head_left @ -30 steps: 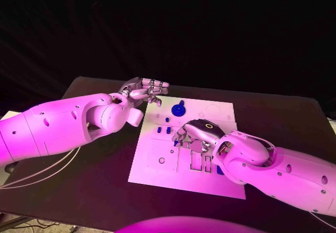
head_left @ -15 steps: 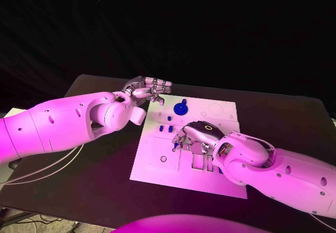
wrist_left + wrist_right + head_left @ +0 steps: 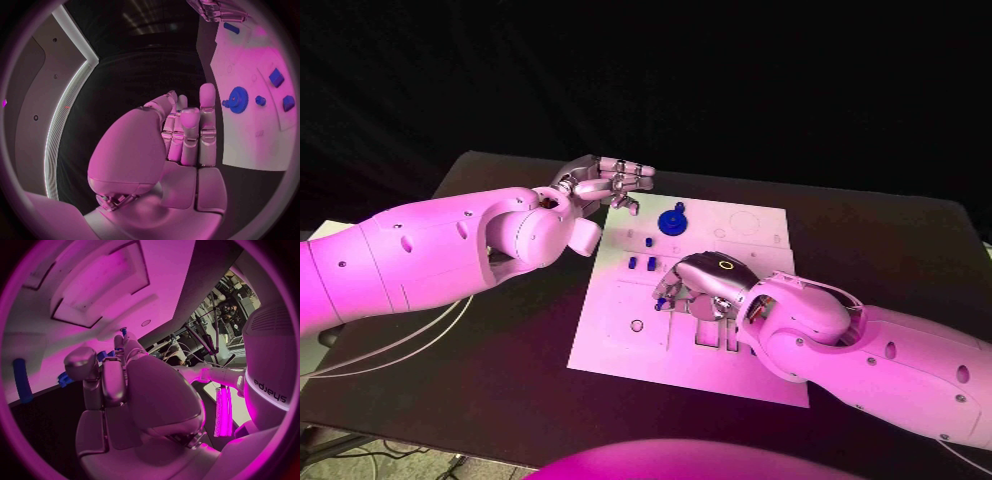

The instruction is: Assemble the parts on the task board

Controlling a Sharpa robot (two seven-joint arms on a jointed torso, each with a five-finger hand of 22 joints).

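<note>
Meanwhile, right hand [image 3: 705,283] low over task board [image 3: 625,345].

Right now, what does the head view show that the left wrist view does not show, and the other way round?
Head view alone: the right hand held over the middle of the task board, and the black table around the board.
Left wrist view alone: the palm side of the left hand, fingers partly bent and close together, holding nothing.
Both: the blue gear and the small blue pieces.
</note>
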